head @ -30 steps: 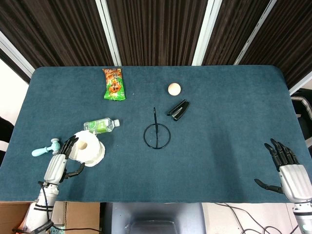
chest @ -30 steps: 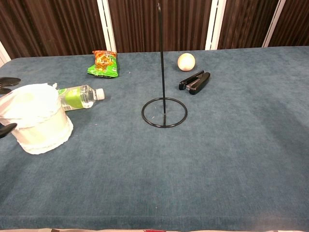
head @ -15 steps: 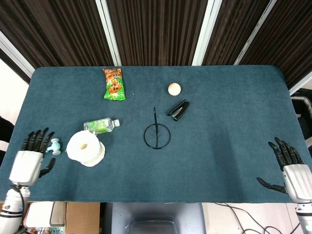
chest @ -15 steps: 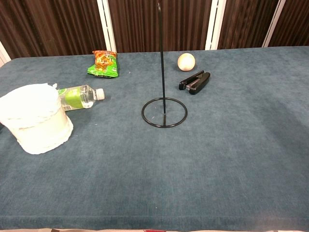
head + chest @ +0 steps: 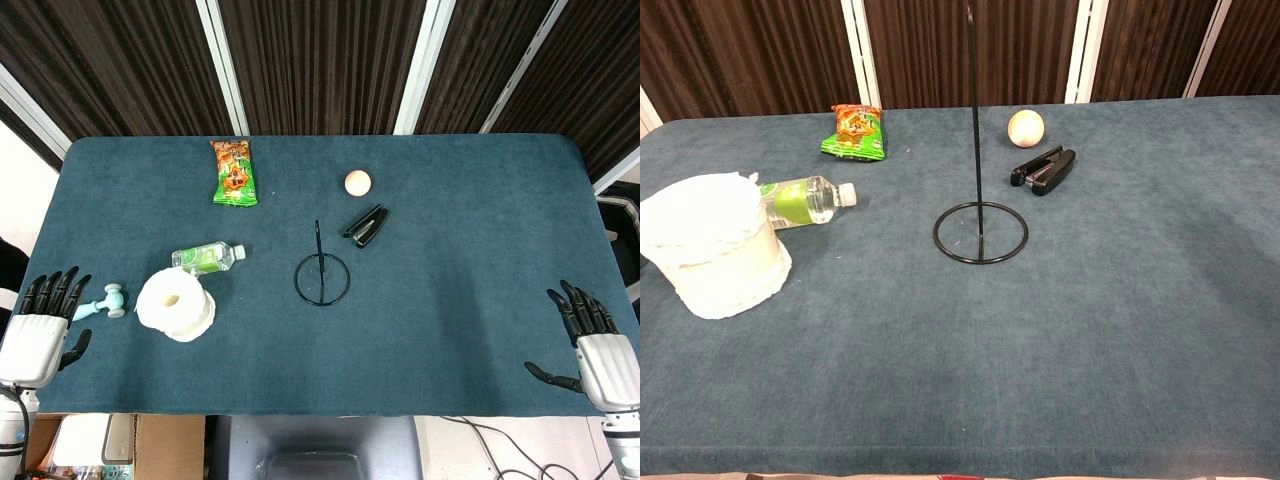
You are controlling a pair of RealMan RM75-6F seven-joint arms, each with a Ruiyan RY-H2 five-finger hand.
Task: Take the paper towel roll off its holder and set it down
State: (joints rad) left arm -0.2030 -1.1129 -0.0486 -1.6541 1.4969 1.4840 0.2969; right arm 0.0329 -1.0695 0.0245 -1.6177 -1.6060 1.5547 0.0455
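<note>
The roll [image 5: 176, 303] stands on end on the table [image 5: 450, 300], off the holder [image 5: 321, 276] and just right of the left hand [image 5: 38, 328], whose fingers are spread on nothing. A small hammer [image 5: 98, 301] lies between them. The right hand [image 5: 590, 342], far across, is likewise spread and holds nothing.

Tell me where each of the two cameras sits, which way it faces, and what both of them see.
Head view: high above the near table edge, looking almost straight down; left hand and right hand show at the lower corners.
Chest view: low at the near edge, looking across the table toward the curtains; no part of the robot shows.
Shared: paper towel roll, holder, water bottle, stapler, ball, snack bag.
</note>
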